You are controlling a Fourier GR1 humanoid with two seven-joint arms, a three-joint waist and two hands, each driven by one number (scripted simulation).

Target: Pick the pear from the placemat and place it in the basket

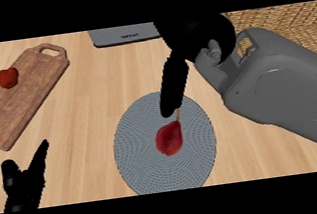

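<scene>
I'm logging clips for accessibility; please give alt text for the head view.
The right hand points its fingers down over a red pear on a round grey placemat. The basket sits at upper right, a cutting board at left, the left hand resting at lower left.

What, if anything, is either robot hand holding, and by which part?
Nothing is held. The right hand reaches fingers down above the red pear on the round grey placemat; the left hand rests open.

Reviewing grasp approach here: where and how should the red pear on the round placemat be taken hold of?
Probably round the pear's wide body, from above. It lies on its side on the placemat, thin stem toward the far edge. The right hand is open above it, a finger near the stem.
</scene>
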